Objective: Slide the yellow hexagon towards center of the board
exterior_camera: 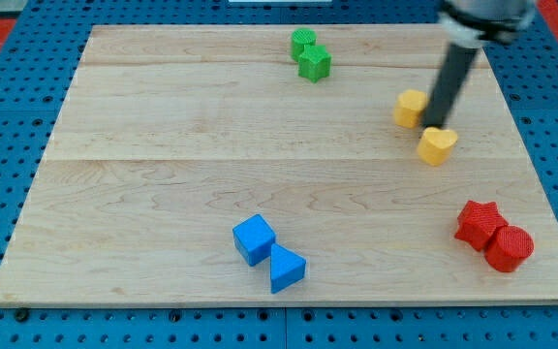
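A: Starting nearest, what is lying along the view's bottom?

B: A blue cube point(254, 238) is touching a blue wedge point(286, 269) left of middle, and a red star point(479, 222) is touching a red cylinder point(509, 247) at the right.

A: And the arm?

B: There is no gripper here, so nothing is opening or closing. My tip point(437, 126) is standing just above a yellow heart point(437, 145) and just right of the yellow hexagon point(410, 108), which is sitting in the board's point(163, 174) upper right, well off centre.

A: So which step?

B: I am judging it as lining up the push. The tip is looking well placed on the hexagon's right; the next move is calling for a stroke leftward and slightly down, keeping clear of the heart.

A: Farthest away?

B: Two green blocks point(310, 56) are touching near the top edge.
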Available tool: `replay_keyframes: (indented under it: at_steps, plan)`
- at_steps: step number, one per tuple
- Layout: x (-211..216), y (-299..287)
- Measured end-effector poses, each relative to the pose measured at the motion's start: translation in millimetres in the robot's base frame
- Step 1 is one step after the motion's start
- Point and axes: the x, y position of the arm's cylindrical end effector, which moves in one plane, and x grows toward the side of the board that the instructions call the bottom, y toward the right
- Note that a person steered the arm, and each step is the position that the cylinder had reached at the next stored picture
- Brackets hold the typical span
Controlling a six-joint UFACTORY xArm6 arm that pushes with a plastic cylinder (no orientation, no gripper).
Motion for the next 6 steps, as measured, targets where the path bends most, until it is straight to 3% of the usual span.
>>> replay_keyframes:
  at_steps: [1, 2, 3, 5, 6]
  plan:
    - [-2, -31]
    - [-15, 69]
    - [-56, 55]
    - [-12, -118]
    - [-20, -92]
